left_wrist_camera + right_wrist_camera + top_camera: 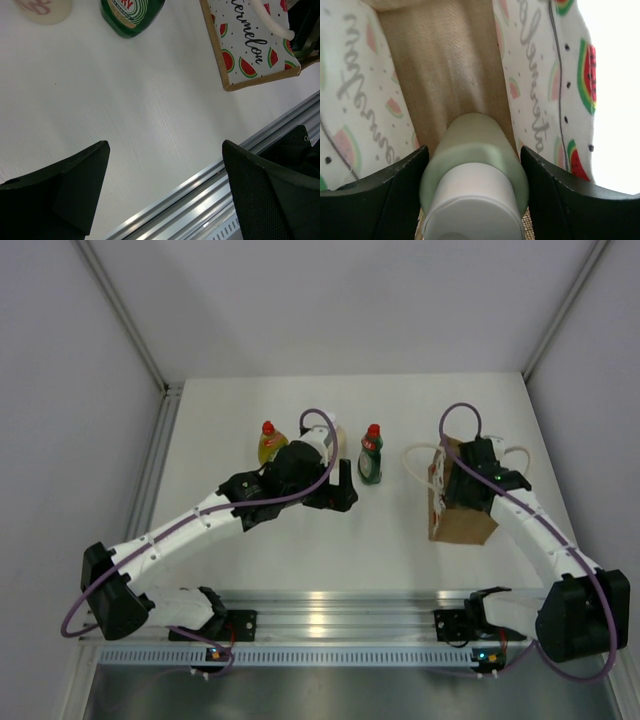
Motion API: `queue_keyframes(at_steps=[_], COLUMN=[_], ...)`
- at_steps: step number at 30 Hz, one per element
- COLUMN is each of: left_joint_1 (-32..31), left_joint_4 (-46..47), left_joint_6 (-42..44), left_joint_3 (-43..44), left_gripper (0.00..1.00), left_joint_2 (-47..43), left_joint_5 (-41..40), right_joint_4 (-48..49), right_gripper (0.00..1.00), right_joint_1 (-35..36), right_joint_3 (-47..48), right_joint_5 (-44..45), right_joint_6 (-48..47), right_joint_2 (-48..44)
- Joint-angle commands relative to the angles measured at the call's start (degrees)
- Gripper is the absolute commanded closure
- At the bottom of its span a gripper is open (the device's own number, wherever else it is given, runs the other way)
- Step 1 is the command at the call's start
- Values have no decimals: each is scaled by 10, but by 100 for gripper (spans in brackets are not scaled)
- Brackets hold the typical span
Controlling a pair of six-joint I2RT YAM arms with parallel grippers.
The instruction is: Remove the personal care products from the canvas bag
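Two arms out over the table (pixel 300 540), taken in turn. Left first: stretches forward and inward from the base, forearm low, wrist bent so that the left gripper (pixel 165 150) points sideways, well above the bare top. Gapes wide, fingers (pixel 75 185) far apart, with nothing between them and nothing touched. Faces the dark green bottle (pixel 131 17), which stands upright ahead and a little to the left-hand finger's side, with the cream bottle (pixel 45 10) just beyond it on that same side. Has the canvas bag (pixel 250 50) ahead too, off toward the other finger, well apart, watermelon panel turned this way. Leaves the yellow bottle (pixel 270 443) upright just beside the wrist, on its far side. Right next: rises from the base, folds at the elbow and comes back inward, wrist tipped down so that the right gripper (pixel 472 165) dips into the bag's open mouth, white handles (pixel 415 455) looping out to either side. Straddles the pale bottle (pixel 475 145) inside the bag, one finger at each shoulder, just beside or touching, white cap (pixel 470 205) nearest the wrist. Cannot tell whether these fingers press on the bottle or only flank it.
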Motion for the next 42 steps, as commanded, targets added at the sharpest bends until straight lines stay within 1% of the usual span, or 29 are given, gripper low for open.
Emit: queue_keyframes(at_steps=[1,7,13,20,26,29,33,36,39,40,42], left_joint_1=[1,1,1,2,2,3,8,9,10,10,11], left_joint_4=[19,19,18,18,11,7,-3,-9,-14,-16,-21], left_joint_6=[4,-4,-10,-14,-23,-29,-37,-38,-37,-37,-36], left_joint_3=[-7,-21,-27,-36,-47,-51,-55,-56,-55,-54,-53], left_gripper=[2,2,2,2,2,2,2,2,2,2,2], left_joint_2=[-27,-49,-56,-76,-95,-105,-119,-127,-130,-132,-138], left_joint_5=[-35,-89,-101,-126,-164,-180,-205,-217,-222,-224,-238], right_joint_4=[28,29,26,-10,-36,-53,-70,-91,-109,-114,-114], right_gripper=[100,100,100,100,100,100,100,100,100,100,100], right_joint_1=[-20,-23,-25,-24,-24,-25,-21,4,49,80,122], right_joint_3=[71,115,151,216,292,335,391,440,485,493,510], right_joint_5=[-5,-17,-19,-9,-13,-29,-75,-82,-82,-78,-62], right_joint_6=[-27,-47,-65,-82,-93,-96,-102,-105,-103,-101,-95], right_joint_2=[-5,-8,-7,-7,-3,5,21,32,43,47,55])
